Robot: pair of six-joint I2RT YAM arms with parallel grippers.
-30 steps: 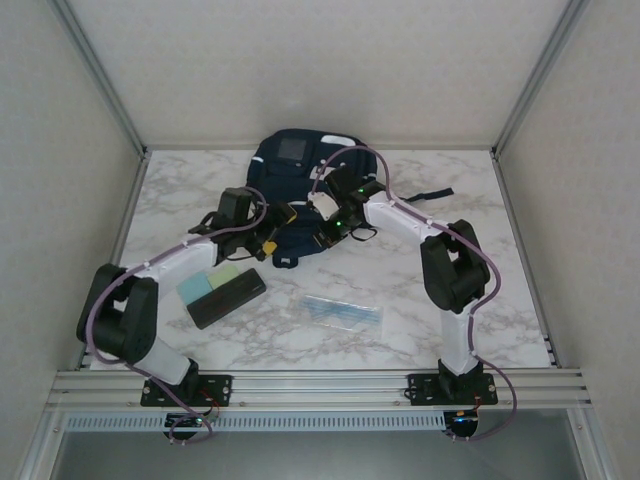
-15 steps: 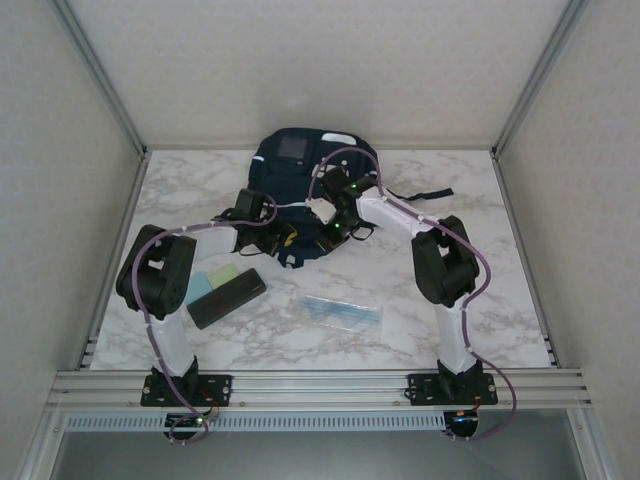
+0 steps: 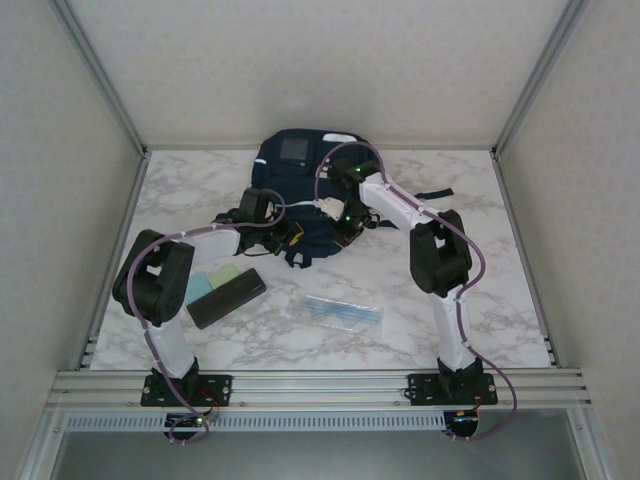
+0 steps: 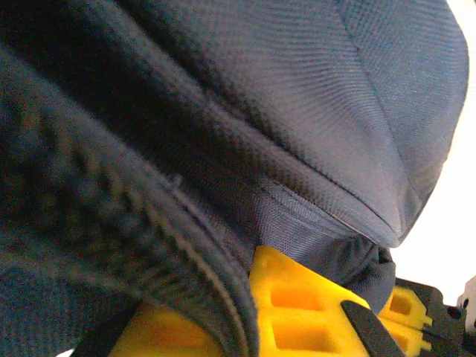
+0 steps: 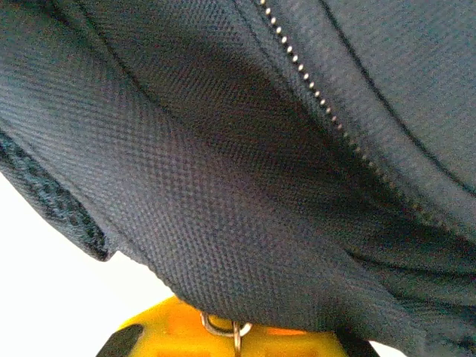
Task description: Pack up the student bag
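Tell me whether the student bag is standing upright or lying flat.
Lying flat: the student bag spreads over the far side of the table, its grey patch facing up toward the top camera.

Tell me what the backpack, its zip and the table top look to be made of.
The student bag: woven synthetic fabric, probably nylon or polyester, matte navy; the wrist views show a fine grid weave. Its zip: small pale, shiny teeth, metal or plastic, unclear which. The table: smooth white top with grey marble veining; stone or printed laminate, cannot tell.
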